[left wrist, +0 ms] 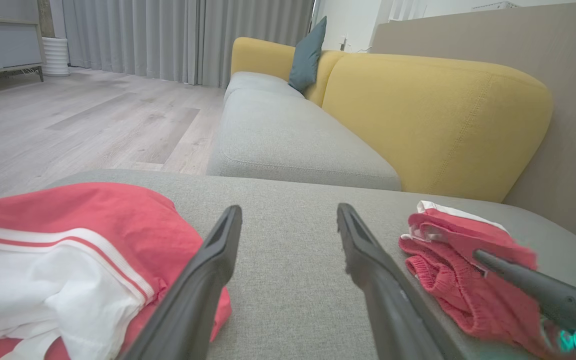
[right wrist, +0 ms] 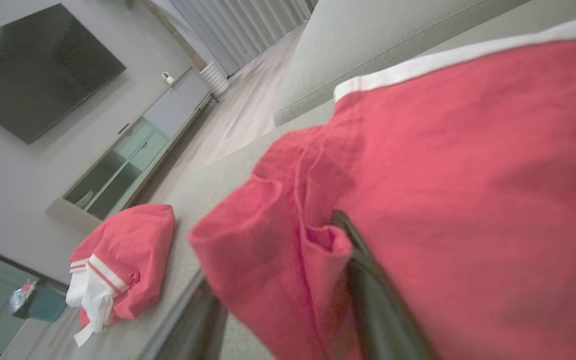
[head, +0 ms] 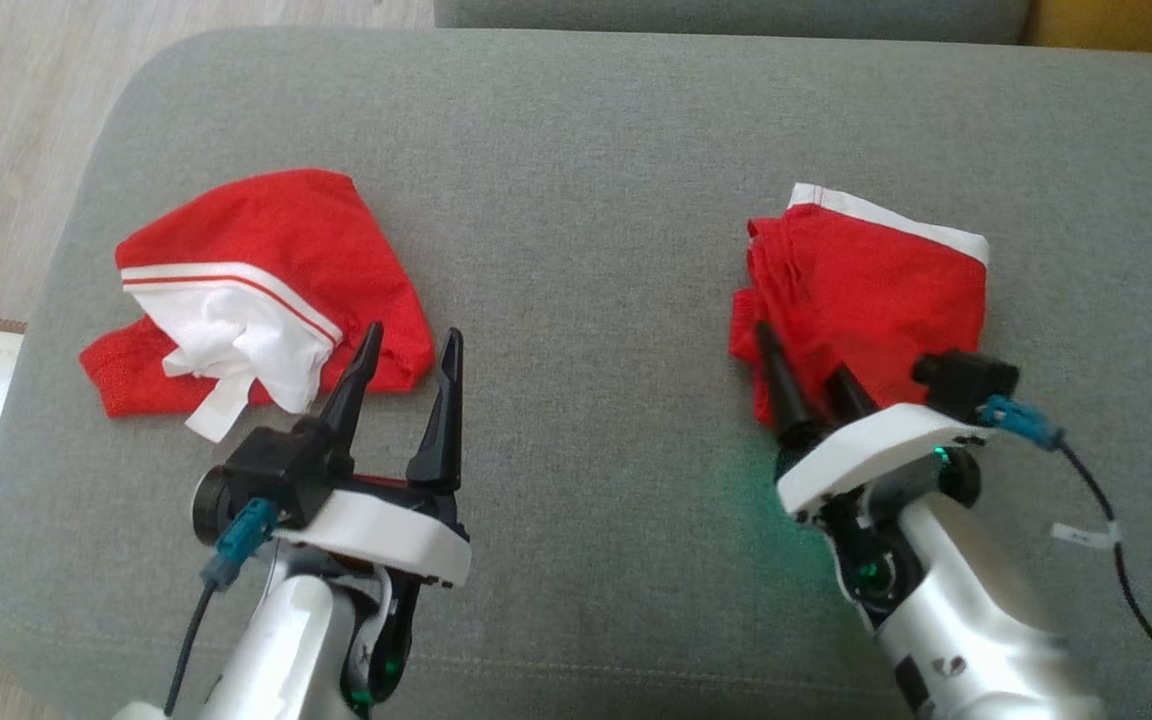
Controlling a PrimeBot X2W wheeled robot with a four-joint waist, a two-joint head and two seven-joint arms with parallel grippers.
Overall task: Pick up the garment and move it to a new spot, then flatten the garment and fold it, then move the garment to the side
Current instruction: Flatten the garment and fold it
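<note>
Grey sofa cushion (head: 576, 150) bears the folded red garment (head: 866, 290) at right, the right hand (head: 798, 348) at its near edge. Left wrist: left hand (left wrist: 289, 207) gapes wide, empty. Right wrist: fingers (right wrist: 368, 280) parted, cloth between them.

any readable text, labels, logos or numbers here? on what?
No text is readable.
The white tag on the cable: too blurred to read.
The dark mark on the right forearm: too small to read.
On the folded garment and the crumpled garment: no print visible.
</note>
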